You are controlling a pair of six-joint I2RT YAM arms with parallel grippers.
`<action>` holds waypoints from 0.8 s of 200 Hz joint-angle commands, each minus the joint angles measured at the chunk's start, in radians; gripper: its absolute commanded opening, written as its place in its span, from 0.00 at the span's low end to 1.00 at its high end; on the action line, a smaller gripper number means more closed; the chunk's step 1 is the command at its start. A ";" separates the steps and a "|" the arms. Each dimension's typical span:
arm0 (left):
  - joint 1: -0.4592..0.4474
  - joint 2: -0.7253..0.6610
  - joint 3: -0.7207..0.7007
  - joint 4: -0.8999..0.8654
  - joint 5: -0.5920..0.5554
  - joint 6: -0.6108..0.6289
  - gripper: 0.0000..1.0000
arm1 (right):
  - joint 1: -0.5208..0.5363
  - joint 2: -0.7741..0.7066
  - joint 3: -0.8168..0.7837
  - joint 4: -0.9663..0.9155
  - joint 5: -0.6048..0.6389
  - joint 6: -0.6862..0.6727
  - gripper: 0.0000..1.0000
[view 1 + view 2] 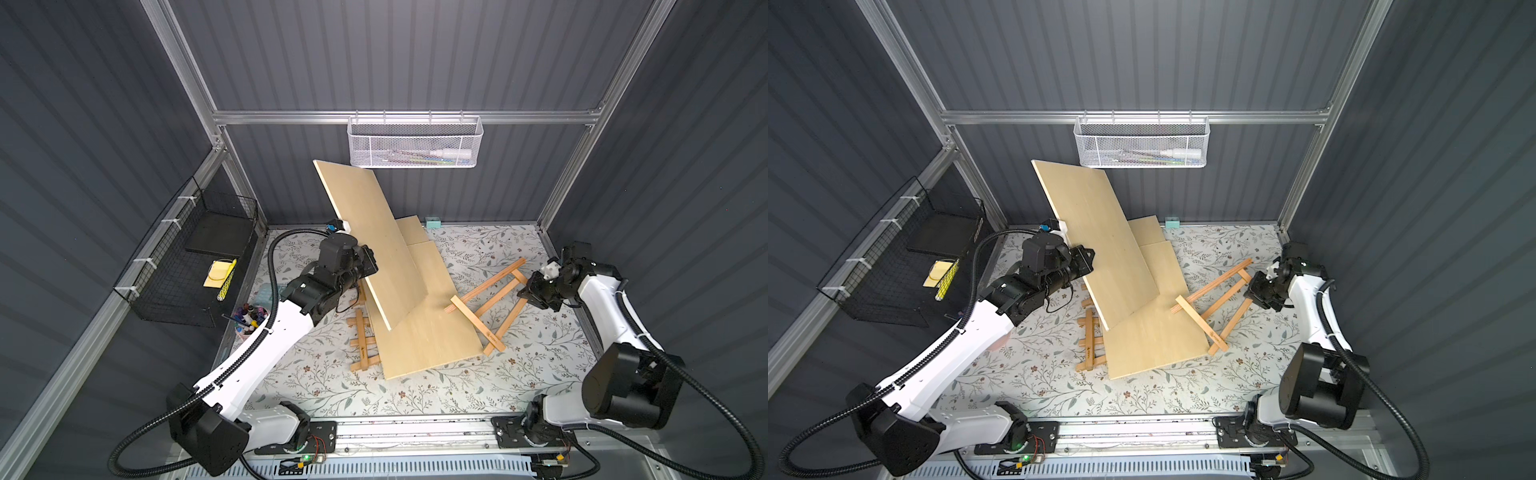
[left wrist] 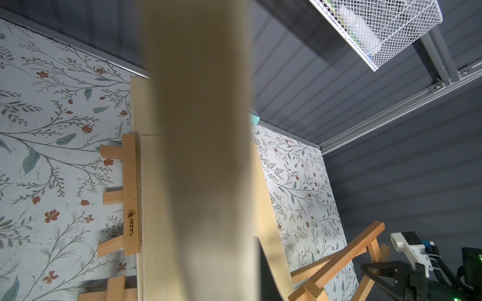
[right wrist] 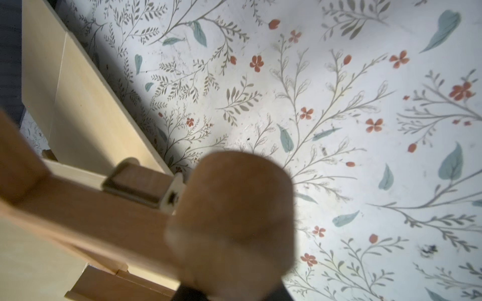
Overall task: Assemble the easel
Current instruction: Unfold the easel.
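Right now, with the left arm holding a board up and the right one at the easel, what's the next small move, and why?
Probably move the right gripper left to bring the easel frame toward the raised board. It appears to grip the frame's narrow end, the frame is held up off the table, its far end over the flat board's edge, and the left gripper holds the raised board tilted up, ready for it.

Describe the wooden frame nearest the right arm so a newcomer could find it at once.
Above the flowered table, look past the pale boards toward the right gripper. The wooden frame is held up there, its narrow end in that gripper. Unlike the other frame, half hidden under the boards, it shows nearly whole.
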 commanded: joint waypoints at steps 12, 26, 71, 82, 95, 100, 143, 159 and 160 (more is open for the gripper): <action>-0.010 0.023 0.030 0.111 0.010 0.165 0.00 | 0.037 -0.014 0.028 -0.101 -0.115 0.020 0.00; -0.010 0.018 0.022 0.123 0.008 0.160 0.00 | 0.046 -0.017 0.016 -0.093 -0.164 0.041 0.00; -0.010 0.032 0.025 0.144 0.002 0.157 0.00 | 0.082 -0.053 0.026 -0.088 -0.310 0.119 0.00; -0.010 0.037 0.024 0.150 -0.001 0.156 0.00 | 0.092 -0.062 0.028 -0.086 -0.348 0.134 0.00; -0.010 0.045 0.024 0.163 -0.003 0.157 0.00 | 0.103 -0.078 0.014 -0.062 -0.383 0.172 0.00; -0.010 0.048 0.025 0.168 -0.004 0.156 0.00 | 0.106 -0.085 0.004 -0.046 -0.396 0.190 0.00; -0.010 0.059 0.024 0.190 -0.005 0.145 0.00 | 0.116 -0.136 0.024 -0.021 -0.451 0.260 0.00; -0.010 0.055 0.019 0.192 -0.011 0.141 0.00 | 0.117 -0.149 0.038 -0.006 -0.479 0.299 0.00; -0.010 0.055 0.019 0.192 -0.011 0.141 0.00 | 0.117 -0.150 0.038 -0.004 -0.482 0.303 0.00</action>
